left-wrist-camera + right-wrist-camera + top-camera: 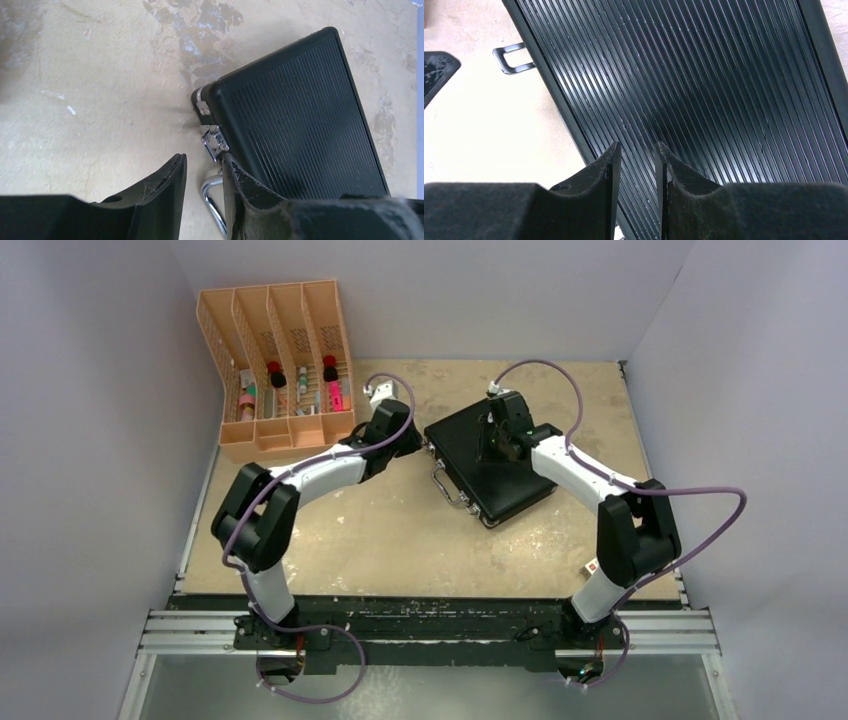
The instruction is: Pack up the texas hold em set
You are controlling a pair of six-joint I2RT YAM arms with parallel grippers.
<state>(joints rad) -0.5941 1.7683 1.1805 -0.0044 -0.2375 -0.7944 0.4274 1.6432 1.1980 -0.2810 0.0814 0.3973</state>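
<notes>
Closed briefcase (500,475) lies flat on the table (400,540), right of centre toward the far edge, silver handle (450,485) on its near-left side.
Left gripper (204,160) sits at the case's left corner just beside a latch (214,142), fingers partly apart, handle showing through the gap, nothing pinched. Right gripper (637,147) hangs over the ribbed lid, fingers a narrow gap apart, pinching nothing. Orange rack (290,435) with bottles stands at the far-left corner, apart from the case.
</notes>
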